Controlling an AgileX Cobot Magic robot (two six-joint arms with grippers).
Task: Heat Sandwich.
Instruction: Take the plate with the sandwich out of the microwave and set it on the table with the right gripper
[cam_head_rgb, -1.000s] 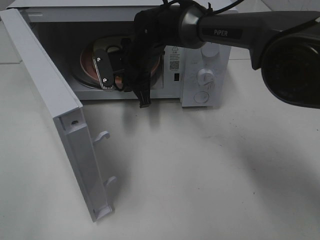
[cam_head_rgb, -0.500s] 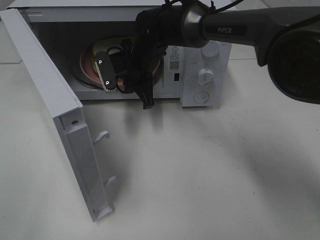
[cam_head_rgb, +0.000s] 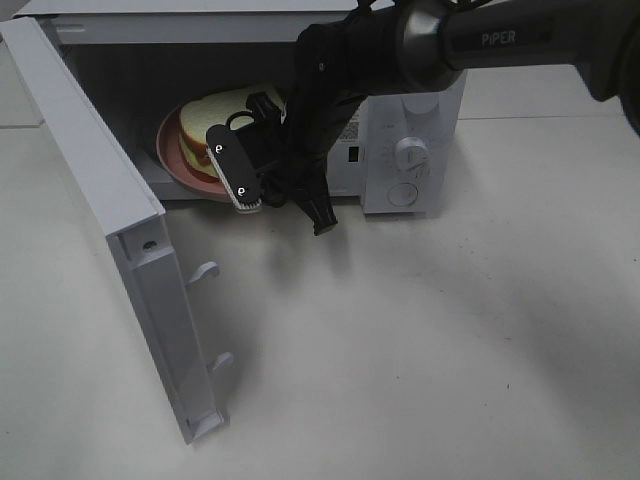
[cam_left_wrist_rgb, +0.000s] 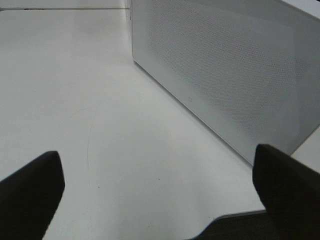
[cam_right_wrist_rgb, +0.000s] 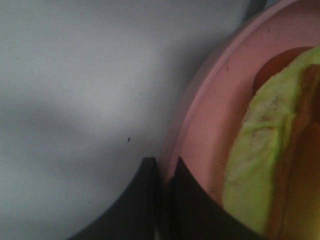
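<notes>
The sandwich (cam_head_rgb: 215, 110), white bread with pale green filling, lies on the round pink plate (cam_head_rgb: 175, 160) inside the open microwave (cam_head_rgb: 410, 150), near the front of its opening. My right gripper (cam_head_rgb: 222, 172) reaches in from the right and is shut on the plate's near rim. The right wrist view shows the fingers (cam_right_wrist_rgb: 150, 200) pinching the pink rim (cam_right_wrist_rgb: 200, 125), with the sandwich's filling (cam_right_wrist_rgb: 260, 150) close by. My left gripper (cam_left_wrist_rgb: 155, 160) is open and empty over bare table, beside the microwave door; it does not show in the exterior view.
The microwave door (cam_head_rgb: 100, 200) stands wide open, swung out to the front left, with its latch hooks (cam_head_rgb: 205, 270) sticking out. Its perforated panel shows at the upper right of the left wrist view. The control knobs (cam_head_rgb: 410, 152) are at the microwave's right. White table lies in front.
My right gripper has drawn back toward the front and right of the microwave opening, still shut on the plate. The sandwich, hidden behind the gripper before, now shows.
</notes>
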